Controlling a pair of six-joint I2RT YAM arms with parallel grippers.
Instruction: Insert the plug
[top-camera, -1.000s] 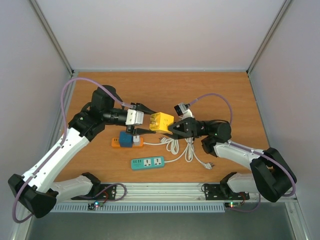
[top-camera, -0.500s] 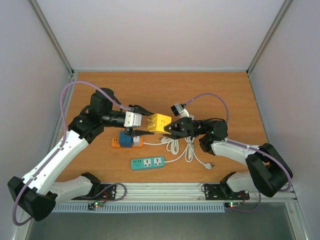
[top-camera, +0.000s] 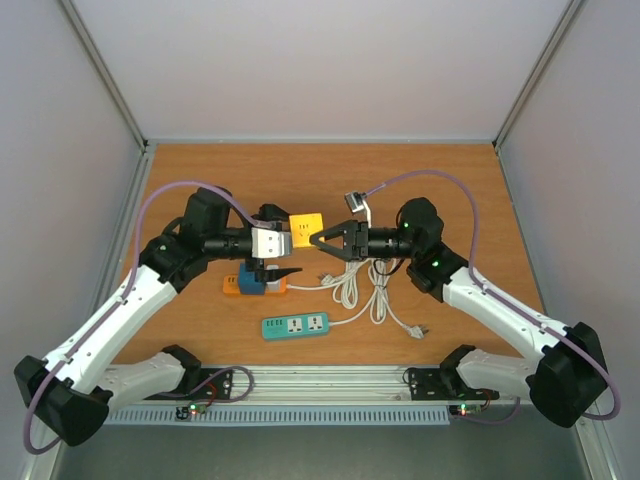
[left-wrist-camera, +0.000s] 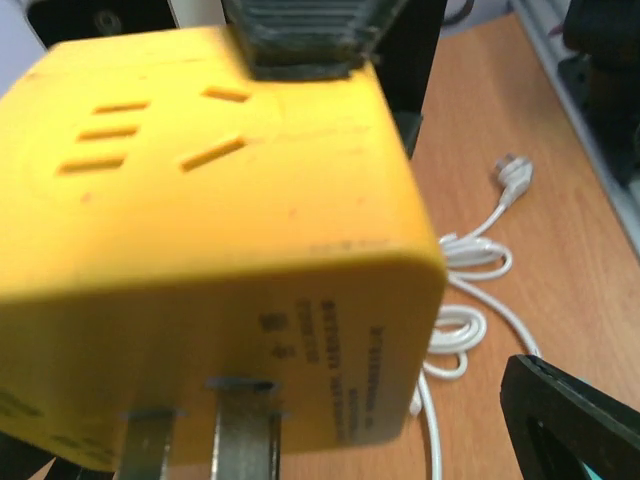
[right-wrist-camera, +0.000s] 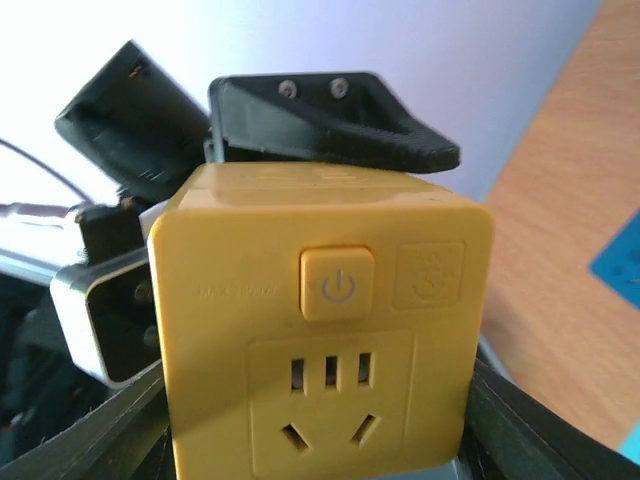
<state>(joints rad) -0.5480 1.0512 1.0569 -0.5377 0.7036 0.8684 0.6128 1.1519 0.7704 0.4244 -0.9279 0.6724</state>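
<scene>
The yellow plug cube was up in the air over the middle of the brown bench, between the two arms. The right pincer had it. In the right wrist view the cube sat between that pincer's two dark fingers, one on each side. So the right pincer was closed part way, holding the cube. The side of the cube facing that camera had a small power button with a set of plug holes under it.

The left pincer was spread wide. One of its black fingers lay along the top of the cube, and I could not tell if it touched. Its other finger was well apart from the cube, as the left wrist view showed. In that view the cube filled most of the picture. Two flat metal pins stuck out of its lower side.

Down on the bench, under the left pincer, lay an orange power strip with a blue block on it. A green power strip lay nearer to the arm bases, apart from the orange one. A white cord lay in loops on the bench below the right pincer, just beside the strips.
</scene>
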